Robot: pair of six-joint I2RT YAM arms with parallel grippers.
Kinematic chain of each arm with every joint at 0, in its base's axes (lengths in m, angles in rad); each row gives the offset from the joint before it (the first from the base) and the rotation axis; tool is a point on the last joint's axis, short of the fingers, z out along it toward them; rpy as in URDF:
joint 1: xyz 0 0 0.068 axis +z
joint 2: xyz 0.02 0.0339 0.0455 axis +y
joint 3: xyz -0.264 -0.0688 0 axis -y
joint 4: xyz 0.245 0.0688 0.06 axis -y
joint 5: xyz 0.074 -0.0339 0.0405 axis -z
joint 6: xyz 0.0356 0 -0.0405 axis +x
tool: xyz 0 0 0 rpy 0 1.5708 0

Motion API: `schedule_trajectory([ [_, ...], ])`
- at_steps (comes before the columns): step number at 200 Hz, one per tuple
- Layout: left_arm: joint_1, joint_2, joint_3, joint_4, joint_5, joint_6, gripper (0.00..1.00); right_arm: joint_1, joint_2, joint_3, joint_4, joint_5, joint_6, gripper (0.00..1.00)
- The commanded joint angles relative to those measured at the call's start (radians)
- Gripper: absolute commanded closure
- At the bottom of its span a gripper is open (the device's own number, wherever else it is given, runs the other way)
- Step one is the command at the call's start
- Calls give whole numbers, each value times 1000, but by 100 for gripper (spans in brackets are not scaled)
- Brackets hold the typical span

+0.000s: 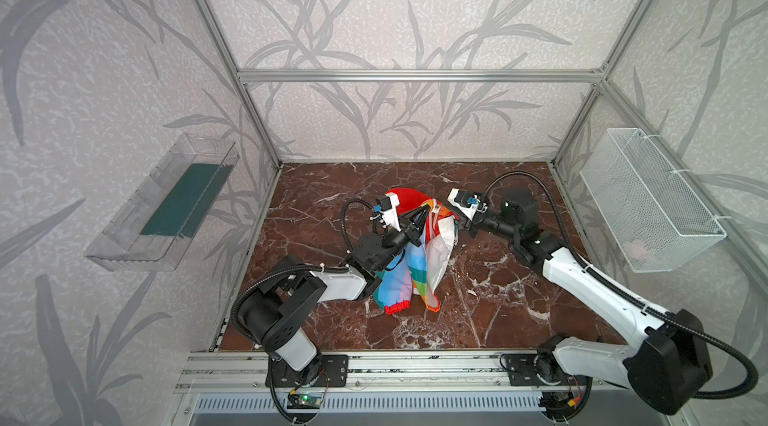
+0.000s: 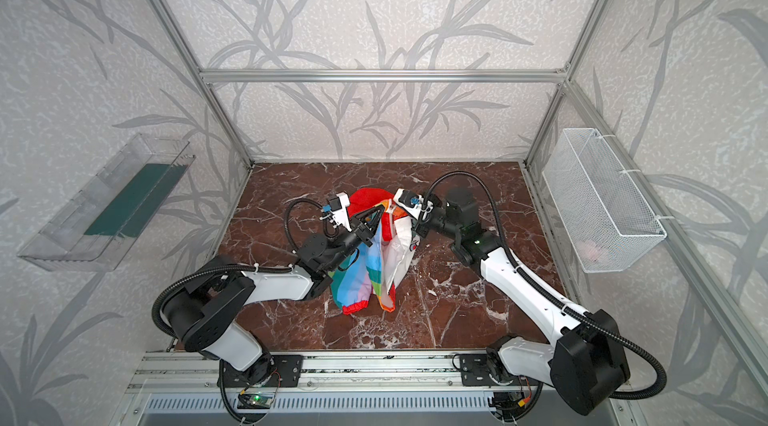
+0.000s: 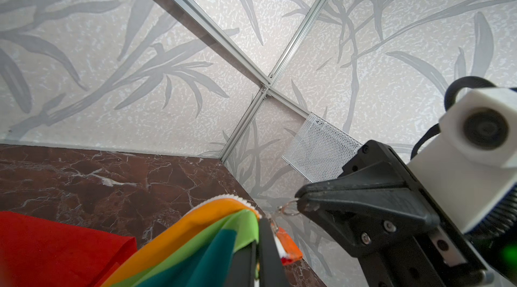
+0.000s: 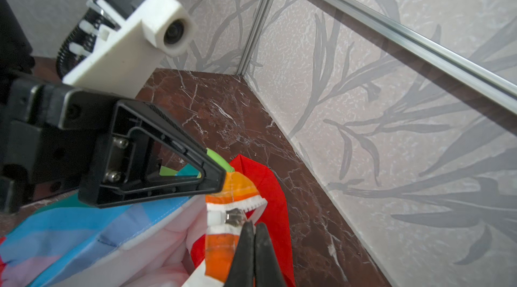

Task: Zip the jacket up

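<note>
The rainbow-striped jacket (image 1: 415,270) (image 2: 374,274) hangs lifted over the middle of the marble table, its red hood (image 1: 405,197) behind and white lining showing. My left gripper (image 1: 426,211) (image 3: 261,246) is shut on the jacket's top edge, pinching green and orange fabric beside the white zipper teeth (image 3: 223,197). My right gripper (image 1: 457,219) (image 4: 253,229) is close beside it, shut on the metal zipper pull (image 4: 235,215) (image 3: 288,210) at the top of the orange strip. The lower zipper run is hidden in folds.
The brown marble table (image 1: 498,299) is ringed by patterned walls and an aluminium frame. A clear plastic bin (image 1: 166,204) hangs on the left wall. On the right wall is a white wire basket (image 1: 648,199) with something pale inside.
</note>
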Motion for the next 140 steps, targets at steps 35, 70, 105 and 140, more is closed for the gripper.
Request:
schedule_trajectory([
  [35,3,-2,6,28,-7,9,100,-29,38,32,5,-148,197,100],
  [70,3,-8,-11,27,-7,13,100,-27,45,35,38,-85,192,100],
  [105,2,-66,-19,-88,7,30,100,-27,51,55,47,-14,180,100],
  [140,1,-184,-3,-373,43,61,100,-27,57,67,43,55,159,100],
])
